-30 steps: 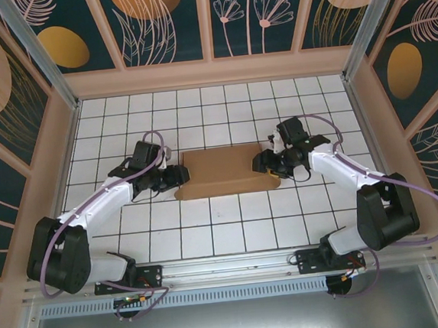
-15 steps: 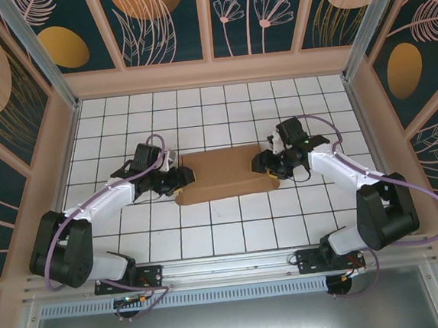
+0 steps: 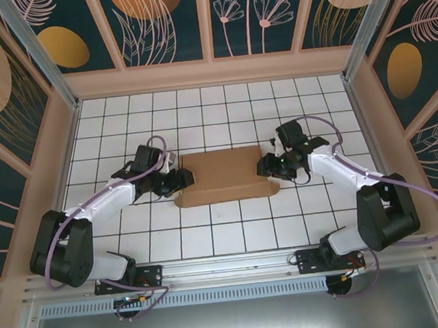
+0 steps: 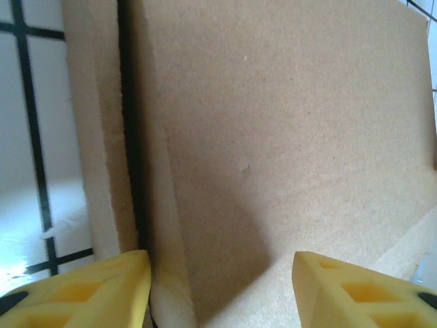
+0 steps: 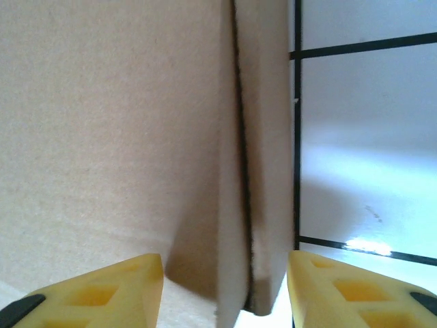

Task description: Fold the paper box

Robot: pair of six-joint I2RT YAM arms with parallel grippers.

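The paper box (image 3: 224,175) is a flat, shallow brown cardboard shape lying in the middle of the table. My left gripper (image 3: 182,179) is at its left end and my right gripper (image 3: 268,166) is at its right end. In the left wrist view the box (image 4: 287,137) lies under my left gripper (image 4: 218,294). That gripper is open, its yellow fingertips (image 4: 75,287) wide apart over a folded side wall and the panel. In the right wrist view my right gripper (image 5: 225,294) is open astride the upright double side wall of the box (image 5: 102,137).
The table (image 3: 199,112) is white tile with black grid lines, walled by a wooden frame (image 3: 211,72) at the back and both sides. An aluminium rail (image 3: 228,267) carries the arm bases at the near edge. Bare tiles lie behind and in front of the box.
My left gripper has slid a little right onto the box's left end. My right gripper has barely moved at the box's right end. The box has hardly moved.
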